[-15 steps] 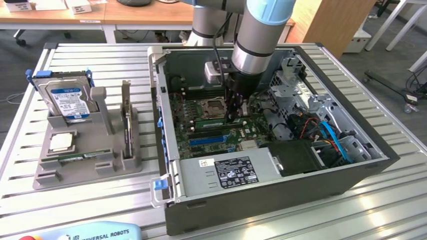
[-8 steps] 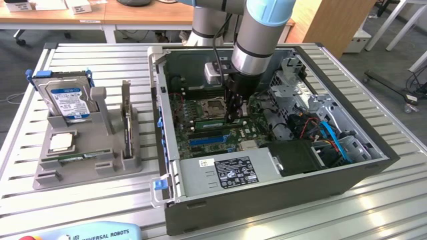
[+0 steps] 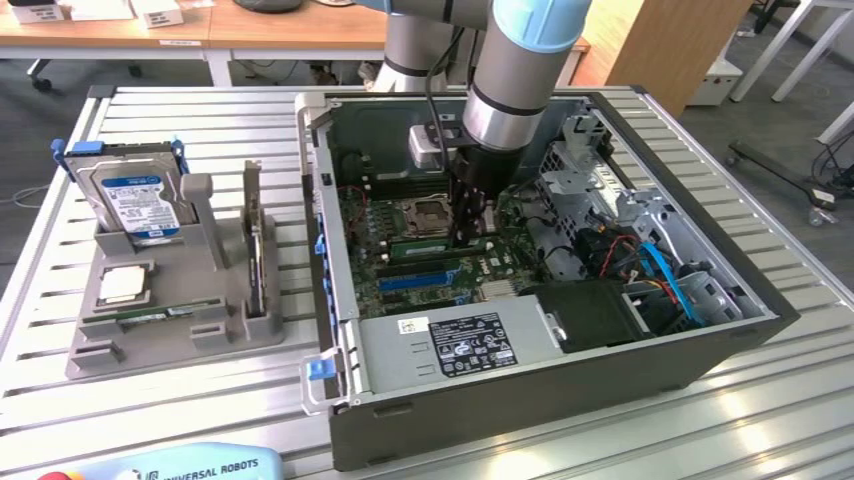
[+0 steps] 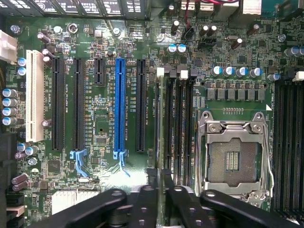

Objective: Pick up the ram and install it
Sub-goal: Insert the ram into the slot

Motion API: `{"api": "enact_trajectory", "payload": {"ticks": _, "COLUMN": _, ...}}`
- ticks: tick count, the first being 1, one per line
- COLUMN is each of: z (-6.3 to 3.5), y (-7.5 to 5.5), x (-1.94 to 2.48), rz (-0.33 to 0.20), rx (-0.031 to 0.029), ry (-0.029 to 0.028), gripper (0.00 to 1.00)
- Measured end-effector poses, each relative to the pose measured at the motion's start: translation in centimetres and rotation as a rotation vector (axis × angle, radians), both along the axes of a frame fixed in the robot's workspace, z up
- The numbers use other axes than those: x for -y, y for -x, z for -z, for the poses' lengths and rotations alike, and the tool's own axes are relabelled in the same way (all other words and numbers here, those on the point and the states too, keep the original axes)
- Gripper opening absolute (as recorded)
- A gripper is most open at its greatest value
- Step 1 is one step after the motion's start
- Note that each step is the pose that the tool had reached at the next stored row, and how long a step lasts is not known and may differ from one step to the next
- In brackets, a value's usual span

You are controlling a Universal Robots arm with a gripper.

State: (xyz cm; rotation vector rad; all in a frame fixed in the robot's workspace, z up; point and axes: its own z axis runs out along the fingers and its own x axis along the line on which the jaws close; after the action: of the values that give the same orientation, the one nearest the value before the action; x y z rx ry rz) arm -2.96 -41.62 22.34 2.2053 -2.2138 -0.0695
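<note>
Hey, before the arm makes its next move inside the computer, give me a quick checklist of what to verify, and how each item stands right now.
1. Gripper down inside the open case, over the memory slots beside the processor socket: ok.
2. Memory stick standing on edge, lined up along a slot: ok.
3. Stick pressed fully home in that slot: cannot tell.
4. Processor socket free of loose parts: ok.
5. Spare memory stick lying in the tray, outside the case: ok.
</note>
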Motion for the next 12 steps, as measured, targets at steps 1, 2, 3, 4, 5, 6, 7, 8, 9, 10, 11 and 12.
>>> {"api": "enact_trajectory", "payload": {"ticks": 1, "z": 0.0, "y": 0.0, "x": 0.0, "rz": 0.0, "rx": 0.0, "ry": 0.0, "gripper": 0.18}}
{"api": "enact_trajectory", "payload": {"ticks": 2, "z": 0.0, "y": 0.0, "x": 0.0, "rz": 0.0, "rx": 0.0, "ry": 0.0, "gripper": 0.18}}
{"api": "enact_trajectory", "payload": {"ticks": 3, "z": 0.0, "y": 0.0, "x": 0.0, "rz": 0.0, "rx": 0.0, "ry": 0.0, "gripper": 0.25}}
{"api": "enact_trajectory", "payload": {"ticks": 4, "z": 0.0, "y": 0.0, "x": 0.0, "rz": 0.0, "rx": 0.0, "ry": 0.0, "gripper": 0.25}}
{"api": "enact_trajectory", "payload": {"ticks": 5, "z": 0.0, "y": 0.0, "x": 0.0, "rz": 0.0, "rx": 0.0, "ry": 0.0, "gripper": 0.25}}
{"api": "enact_trajectory", "payload": {"ticks": 6, "z": 0.0, "y": 0.0, "x": 0.0, "rz": 0.0, "rx": 0.0, "ry": 0.0, "gripper": 0.25}}
{"api": "enact_trajectory", "payload": {"ticks": 7, "z": 0.0, "y": 0.0, "x": 0.0, "rz": 0.0, "rx": 0.0, "ry": 0.0, "gripper": 0.25}}
{"api": "enact_trajectory", "payload": {"ticks": 8, "z": 0.0, "y": 0.0, "x": 0.0, "rz": 0.0, "rx": 0.0, "ry": -0.0001, "gripper": 0.25}}
{"api": "enact_trajectory", "payload": {"ticks": 9, "z": -0.02, "y": 0.0, "x": 0.0, "rz": 0.0, "rx": 0.0, "ry": -0.0002, "gripper": 0.25}}
{"api": "enact_trajectory", "payload": {"ticks": 10, "z": -0.1, "y": 0.0, "x": 0.0, "rz": 0.0, "rx": 0.0, "ry": -0.0002, "gripper": 0.25}}
{"api": "enact_trajectory", "payload": {"ticks": 11, "z": -0.21, "y": 0.0, "x": 0.0, "rz": 0.0, "rx": 0.0001, "ry": -0.0001, "gripper": 0.25}}
{"api": "enact_trajectory", "payload": {"ticks": 12, "z": -0.37, "y": 0.0, "x": 0.0, "rz": 0.0, "rx": 0.0, "ry": 0.0, "gripper": 0.25}}
